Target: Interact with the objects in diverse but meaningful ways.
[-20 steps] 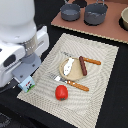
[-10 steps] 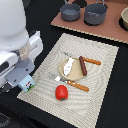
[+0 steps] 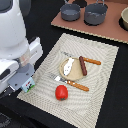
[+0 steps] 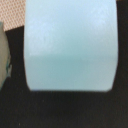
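Note:
A pale-blue-and-white milk carton [image 3: 28,86] sits at the left edge of the striped mat [image 3: 102,85], right under my gripper [image 3: 23,81]. The carton [image 4: 70,45] fills most of the wrist view, very close to the camera. A grey finger shows beside the carton, and the gripper is open, so nothing is held. A round red tomato [image 3: 61,92] lies on the mat near its front. A dark brown sausage [image 3: 83,65] rests on the right rim of the tan plate [image 3: 76,74]. On the plate's left part lies a little white bottle-like piece [image 3: 68,64].
An orange-handled fork [image 3: 74,84] lies in front of the plate and an orange-handled knife [image 3: 92,62] behind it. At the back, a brown board holds two grey pots [image 3: 70,11] [image 3: 94,13] and a tan bowl [image 3: 124,18]. Black tabletop surrounds the mat.
The arm has shifted slightly toward the exterior view's lower left, staying over the milk carton. The tomato, sausage and plate have not moved.

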Tool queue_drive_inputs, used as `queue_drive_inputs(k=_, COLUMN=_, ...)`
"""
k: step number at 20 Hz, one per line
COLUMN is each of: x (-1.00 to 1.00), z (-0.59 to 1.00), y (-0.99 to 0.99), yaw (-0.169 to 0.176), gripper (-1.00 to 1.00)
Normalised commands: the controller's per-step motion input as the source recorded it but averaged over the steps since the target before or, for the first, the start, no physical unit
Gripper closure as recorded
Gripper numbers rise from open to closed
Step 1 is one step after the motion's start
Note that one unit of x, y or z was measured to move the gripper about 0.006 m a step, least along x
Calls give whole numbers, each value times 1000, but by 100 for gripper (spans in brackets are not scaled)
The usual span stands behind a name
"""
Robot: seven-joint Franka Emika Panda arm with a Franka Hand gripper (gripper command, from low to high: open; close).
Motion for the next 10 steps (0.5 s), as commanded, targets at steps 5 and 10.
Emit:
queue_drive_inputs(k=5, x=-307, z=-317, y=0, yaw=0, gripper=100)
queue_drive_inputs(k=10, x=-323, z=-257, y=0, yaw=0, gripper=100)
